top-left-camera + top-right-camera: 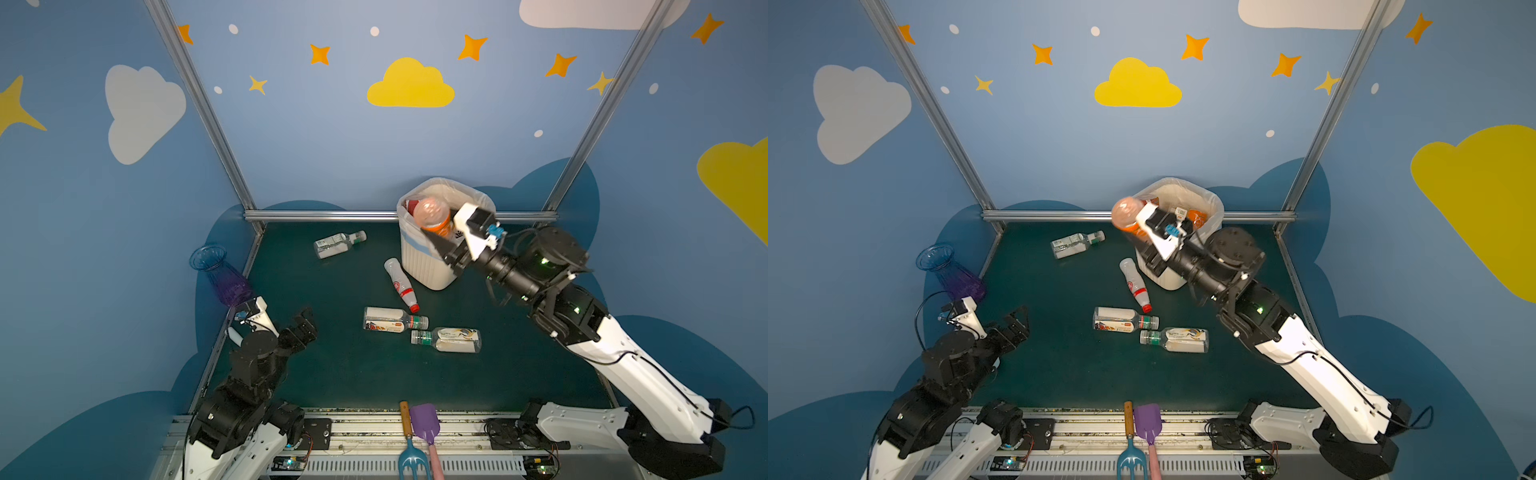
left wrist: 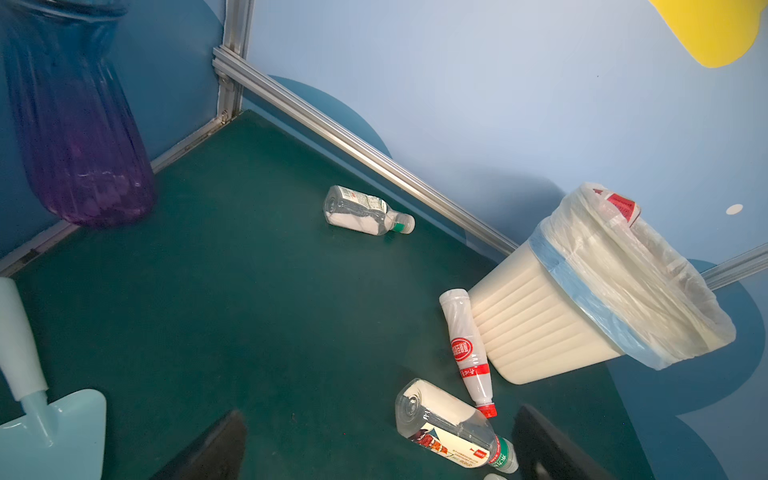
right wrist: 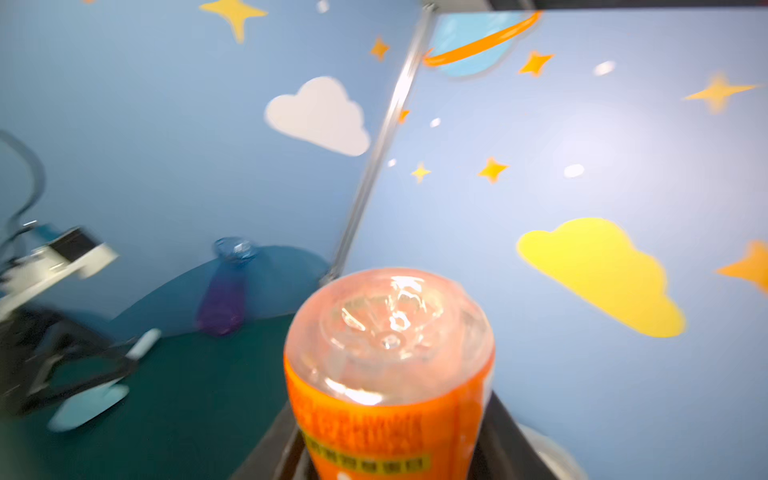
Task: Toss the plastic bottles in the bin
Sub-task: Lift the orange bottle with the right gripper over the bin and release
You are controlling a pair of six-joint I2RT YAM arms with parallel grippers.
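My right gripper (image 1: 441,245) is shut on an orange-labelled clear bottle (image 1: 434,216), base up, above the left side of the cream ribbed bin (image 1: 422,268). In the right wrist view the jaws (image 3: 390,451) flank this bottle (image 3: 390,357). The bin (image 1: 1210,201) holds other bottles. Several bottles lie on the green table: a green-capped one (image 1: 338,245) at the back, a white one with a red cap (image 1: 401,284) against the bin, and two square ones (image 1: 390,320) (image 1: 451,340) in the middle. My left gripper (image 1: 305,328) (image 2: 380,413) stands open and empty at the left.
A blue-purple ribbed vase (image 1: 224,274) (image 2: 75,124) stands at the left wall. A pale blue trowel (image 2: 54,432) lies by the left arm. A purple shovel (image 1: 424,422) and a blue fork (image 1: 409,455) lie at the front edge. Aluminium rails bound the table.
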